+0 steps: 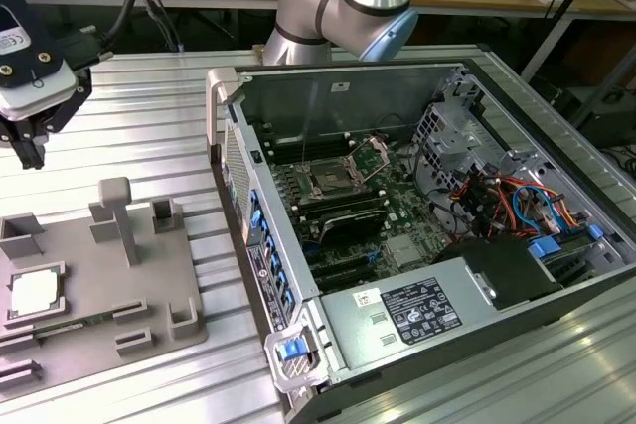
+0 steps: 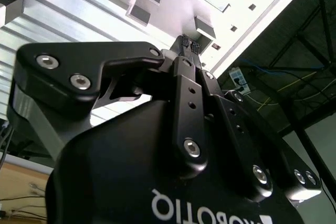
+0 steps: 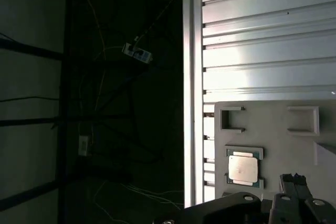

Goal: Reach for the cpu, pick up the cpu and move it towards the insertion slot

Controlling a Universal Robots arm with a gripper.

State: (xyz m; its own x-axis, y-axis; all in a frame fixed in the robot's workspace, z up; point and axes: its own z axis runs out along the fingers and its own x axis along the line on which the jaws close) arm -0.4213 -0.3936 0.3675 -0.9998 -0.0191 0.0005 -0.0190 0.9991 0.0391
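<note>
The cpu (image 1: pixel 35 292) is a small square chip with a pale top. It lies flat in a raised nest on the grey fixture plate (image 1: pixel 149 285) at the exterior view's left, and the first wrist view shows the cpu (image 3: pixel 243 169) too. My gripper (image 1: pixel 30 151) hangs above the table, higher than the plate and off to the far side of the chip. It is shut with nothing in it; in both wrist views the gripper (image 2: pixel 185 40) (image 3: pixel 294 178) has its fingertips together. The insertion slot (image 1: pixel 333 183) sits open on the motherboard inside the computer case.
The open computer case (image 1: pixel 224 126) lies on its side at the exterior view's right, with cables, a drive cage and a power supply (image 1: pixel 407 315) inside. Upright grey posts (image 1: pixel 117 215) rise from the fixture plate. The ribbed aluminium table (image 1: pixel 149 106) ends near the plate.
</note>
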